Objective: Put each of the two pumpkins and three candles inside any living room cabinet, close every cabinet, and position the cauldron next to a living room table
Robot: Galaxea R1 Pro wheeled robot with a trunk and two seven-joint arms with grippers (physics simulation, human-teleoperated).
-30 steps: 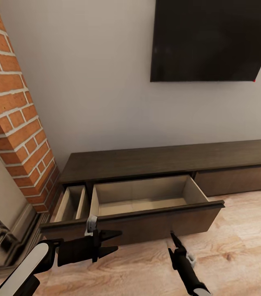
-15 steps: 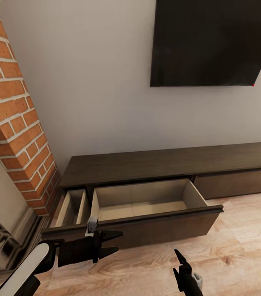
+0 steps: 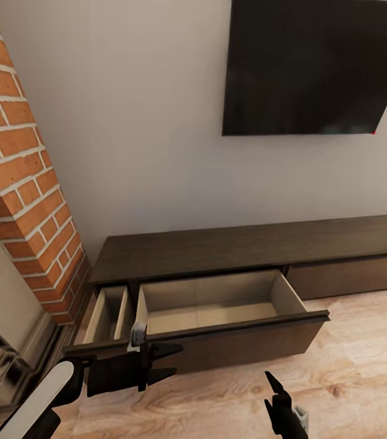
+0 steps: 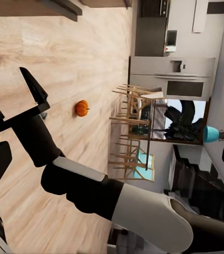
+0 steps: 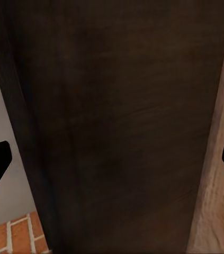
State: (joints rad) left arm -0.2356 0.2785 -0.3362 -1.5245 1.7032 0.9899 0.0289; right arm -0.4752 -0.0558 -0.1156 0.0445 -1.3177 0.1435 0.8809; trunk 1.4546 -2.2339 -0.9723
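Cabinet [image 3: 248, 244] drawers gape empty; both grippers, left [image 3: 164, 360] and right [image 3: 274, 388], have fingers spread, holding nothing. Fetch the pumpkin [image 4: 81, 108] from floor to the right of the cabinet-facing robot.

An off-white plaster wall [image 3: 144, 122] carries a black flat wall-mounted television [image 3: 315, 64]. A red-brick fireplace column [image 3: 16, 171] stands beside it. Light wood-plank flooring [image 3: 364, 360] spreads below. Farther off, pale wooden dining chairs [image 4: 130, 127] sit before a stainless-steel refrigerator [image 4: 170, 76].
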